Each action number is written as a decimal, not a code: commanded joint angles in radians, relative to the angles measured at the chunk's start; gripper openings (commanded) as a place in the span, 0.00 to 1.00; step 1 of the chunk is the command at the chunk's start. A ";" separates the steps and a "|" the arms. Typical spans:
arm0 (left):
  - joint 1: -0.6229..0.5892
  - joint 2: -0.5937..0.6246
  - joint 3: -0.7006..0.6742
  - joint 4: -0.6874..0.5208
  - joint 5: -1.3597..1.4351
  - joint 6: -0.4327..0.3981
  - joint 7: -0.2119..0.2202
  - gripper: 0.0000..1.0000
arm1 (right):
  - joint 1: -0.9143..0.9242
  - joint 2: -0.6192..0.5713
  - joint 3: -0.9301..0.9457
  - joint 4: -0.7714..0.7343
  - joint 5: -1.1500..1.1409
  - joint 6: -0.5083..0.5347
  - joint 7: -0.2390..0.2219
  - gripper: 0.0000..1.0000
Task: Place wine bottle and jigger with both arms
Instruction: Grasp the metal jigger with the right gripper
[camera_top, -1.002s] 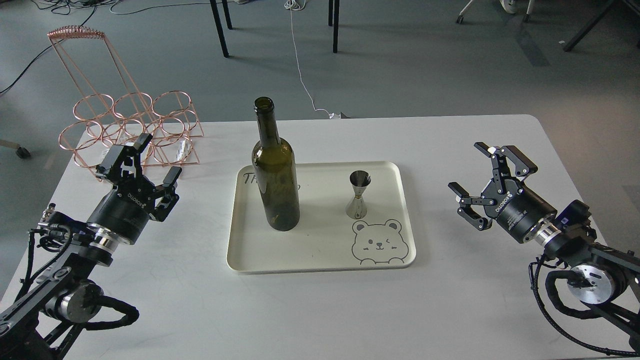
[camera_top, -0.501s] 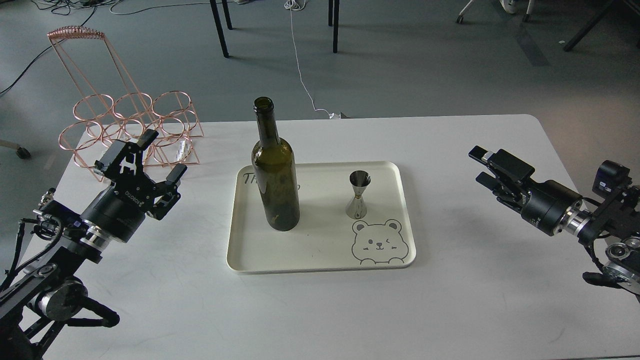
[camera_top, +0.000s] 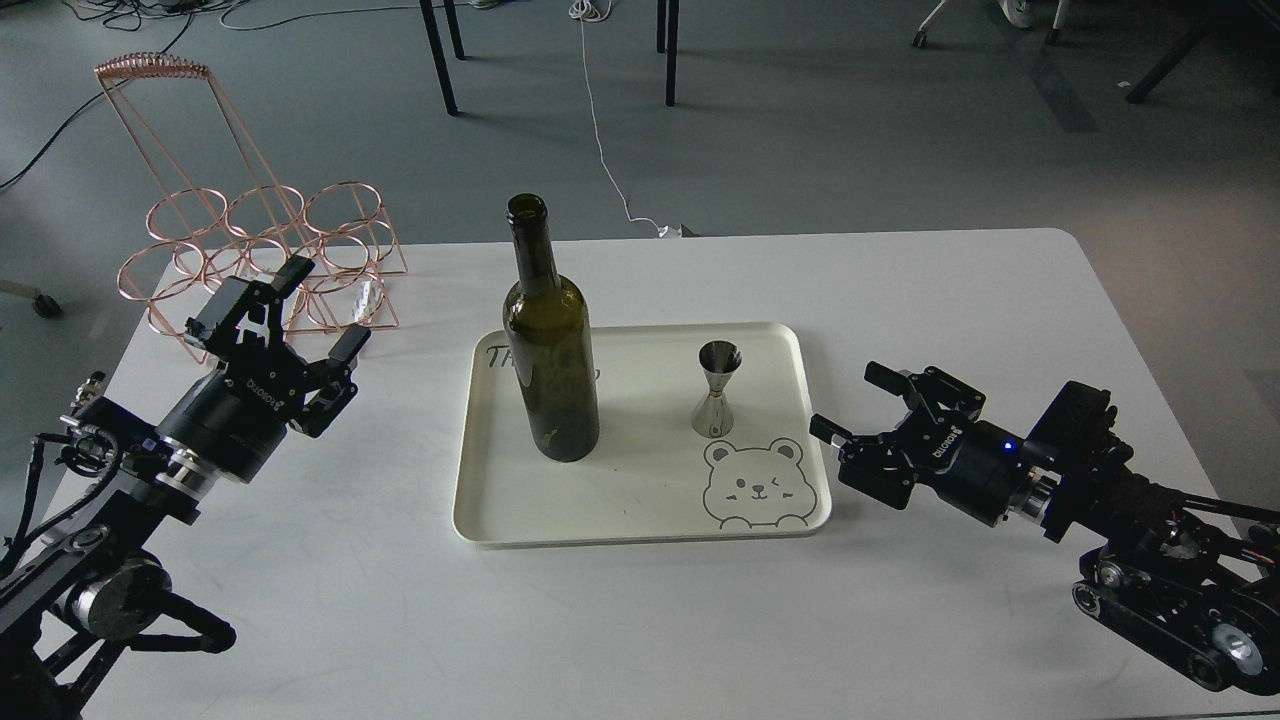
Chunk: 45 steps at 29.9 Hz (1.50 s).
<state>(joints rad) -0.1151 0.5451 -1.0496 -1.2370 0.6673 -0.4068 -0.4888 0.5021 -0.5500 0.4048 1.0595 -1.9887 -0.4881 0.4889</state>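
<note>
The dark olive-green wine bottle (camera_top: 551, 345) stands upright on the left part of a cream tray (camera_top: 640, 515). The small steel jigger (camera_top: 717, 389) stands upright on the tray to the bottle's right, above a bear drawing. My left gripper (camera_top: 300, 315) is open and empty over the table, well left of the tray. My right gripper (camera_top: 850, 400) is open and empty, low over the table just off the tray's right edge, pointing left toward the jigger.
A copper wire bottle rack (camera_top: 262, 250) stands at the table's back left, just behind my left gripper. The white table (camera_top: 640, 620) has rounded corners. Chair legs and cables are on the floor beyond.
My right arm has swung down and left, from the right side of the table to the tray's right edge. My left gripper has barely moved. Bottle and jigger have not moved.
</note>
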 joint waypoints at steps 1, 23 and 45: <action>0.000 -0.001 -0.004 -0.001 0.000 0.000 0.000 0.98 | 0.027 0.064 -0.001 -0.047 -0.039 -0.001 0.000 0.99; 0.003 0.001 -0.012 -0.038 0.005 0.002 0.000 0.98 | 0.188 0.446 -0.101 -0.492 -0.078 -0.001 0.000 0.77; 0.003 -0.004 -0.013 -0.038 0.005 0.003 0.000 0.98 | 0.211 0.463 -0.074 -0.509 -0.064 -0.001 0.000 0.13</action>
<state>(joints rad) -0.1120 0.5416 -1.0631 -1.2748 0.6719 -0.4036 -0.4888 0.7131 -0.0869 0.3164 0.5419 -2.0573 -0.4886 0.4887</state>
